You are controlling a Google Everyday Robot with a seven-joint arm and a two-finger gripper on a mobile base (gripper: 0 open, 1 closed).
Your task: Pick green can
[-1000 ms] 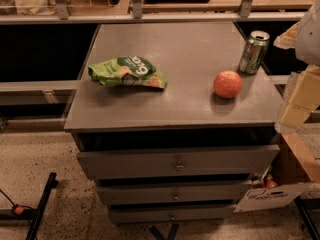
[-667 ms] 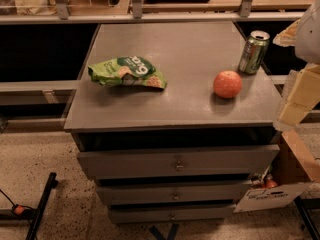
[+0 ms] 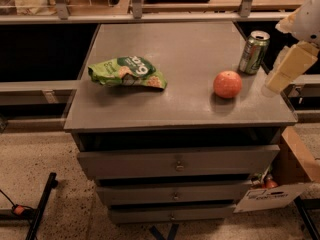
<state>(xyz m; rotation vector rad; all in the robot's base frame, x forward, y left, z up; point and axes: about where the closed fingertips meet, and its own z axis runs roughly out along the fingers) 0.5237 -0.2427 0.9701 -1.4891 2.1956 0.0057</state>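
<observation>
Green can (image 3: 254, 52) stands near gripper (image 3: 286, 70), fully in view.

The pincer (image 3: 282, 74) has edged closer, now just beside the green can (image 3: 254, 51).

Only a small part of the robot shows, at the right edge of the view. Its arm (image 3: 311, 15) is a smooth, rounded white shell, bright on top and shaded grey underneath, with a small tan patch where its left side narrows. Below it, the tool (image 3: 289, 68) sits just off the right rim of the tabletop (image 3: 185, 54). It is a pale cream-yellow block with flat faces and straight edges. Its upper face is a warmer yellow, and its lower, blunt end fades to near white.
</observation>
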